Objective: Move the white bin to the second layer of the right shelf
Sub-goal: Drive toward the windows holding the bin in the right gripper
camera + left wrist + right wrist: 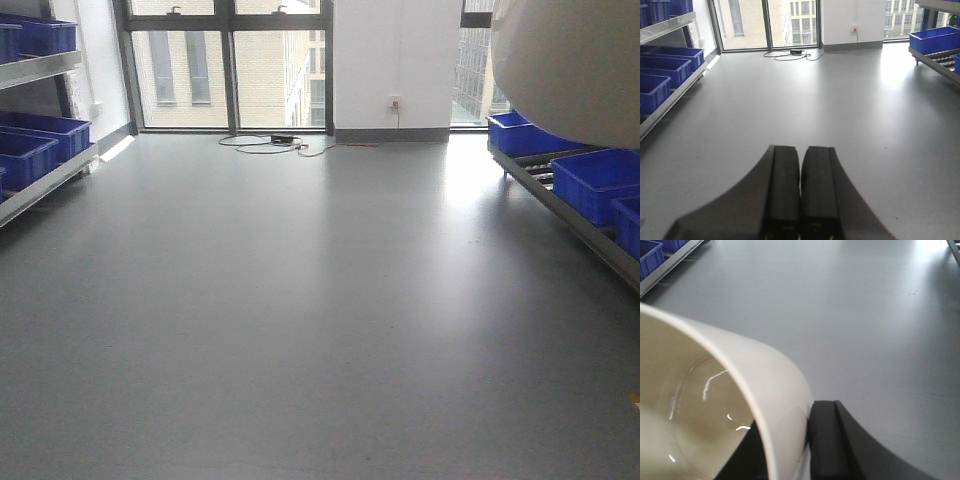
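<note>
1. The cream-white glossy plastic bin (570, 60) hung high at the right edge of the front view, its rounded wall filling that corner. It was lifted clear of the grey floor (320, 330) and rested on no shelf.
2. The right arm's fingers (827, 440) were clenched on the bin (765, 385), pinching one side wall at the rim, with one dark finger outside and the other just inside the opening. A rim pinch was probably chosen because the smooth tub has no handles.
3. Held by one wall, the bin sat tilted in the right wrist view, its glossy inside facing the camera and nothing visible in it.
4. The left arm's fingers (785, 190) were pressed flat together, grasping nothing and pointing out over bare floor. I judge that arm was parked to stay out of the way.
5. The right steel rack (560, 200) stood along the right side, its low roller level carrying rectangular blue plastic crates (600, 185).
6. Only a strip of a higher steel level (940, 5) showed, in the left wrist view. I take that to be the target layer, though its rollers were out of sight.
7. The placing was not yet done. Turning toward the rack and finding a gap between crates would come next.
</note>
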You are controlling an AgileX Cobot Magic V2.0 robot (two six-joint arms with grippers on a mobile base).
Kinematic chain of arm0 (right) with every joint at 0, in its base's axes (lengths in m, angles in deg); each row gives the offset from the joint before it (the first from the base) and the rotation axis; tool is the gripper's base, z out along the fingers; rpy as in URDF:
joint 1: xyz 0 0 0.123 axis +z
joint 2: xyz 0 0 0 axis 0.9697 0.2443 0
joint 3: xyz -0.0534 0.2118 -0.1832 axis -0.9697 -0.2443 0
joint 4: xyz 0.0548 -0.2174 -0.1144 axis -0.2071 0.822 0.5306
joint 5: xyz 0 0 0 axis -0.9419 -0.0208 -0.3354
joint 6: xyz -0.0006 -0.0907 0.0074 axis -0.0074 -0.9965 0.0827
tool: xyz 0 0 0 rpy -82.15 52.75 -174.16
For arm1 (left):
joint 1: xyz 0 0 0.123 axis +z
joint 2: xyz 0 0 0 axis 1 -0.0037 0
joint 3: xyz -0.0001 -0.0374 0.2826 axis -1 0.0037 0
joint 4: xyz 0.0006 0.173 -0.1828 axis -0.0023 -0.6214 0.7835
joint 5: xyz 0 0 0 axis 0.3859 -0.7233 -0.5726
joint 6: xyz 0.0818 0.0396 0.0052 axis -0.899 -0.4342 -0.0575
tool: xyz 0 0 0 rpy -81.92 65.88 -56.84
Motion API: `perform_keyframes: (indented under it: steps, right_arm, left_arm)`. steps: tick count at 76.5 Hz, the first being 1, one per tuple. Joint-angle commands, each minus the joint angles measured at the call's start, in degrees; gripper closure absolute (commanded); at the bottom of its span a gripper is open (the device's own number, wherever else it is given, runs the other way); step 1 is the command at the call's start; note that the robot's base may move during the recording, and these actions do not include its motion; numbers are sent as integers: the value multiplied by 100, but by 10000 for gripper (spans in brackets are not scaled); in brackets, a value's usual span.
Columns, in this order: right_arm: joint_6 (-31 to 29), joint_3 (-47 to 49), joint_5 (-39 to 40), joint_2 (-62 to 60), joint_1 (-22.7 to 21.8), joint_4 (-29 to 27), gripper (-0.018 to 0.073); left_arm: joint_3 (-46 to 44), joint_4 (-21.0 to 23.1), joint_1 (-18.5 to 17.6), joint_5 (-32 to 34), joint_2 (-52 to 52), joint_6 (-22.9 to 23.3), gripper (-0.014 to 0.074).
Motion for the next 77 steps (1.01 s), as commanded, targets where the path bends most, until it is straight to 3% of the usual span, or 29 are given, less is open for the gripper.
perform_keyframes:
  steps: [1, 77]
  right_arm:
    - [-12, 191, 563, -65, -25, 18, 503]
    - [-12, 191, 563, -65, -25, 18, 503]
  left_arm:
    - [211, 0, -33, 500, 80, 30, 512]
    - [211, 0, -33, 500, 80, 30, 512]
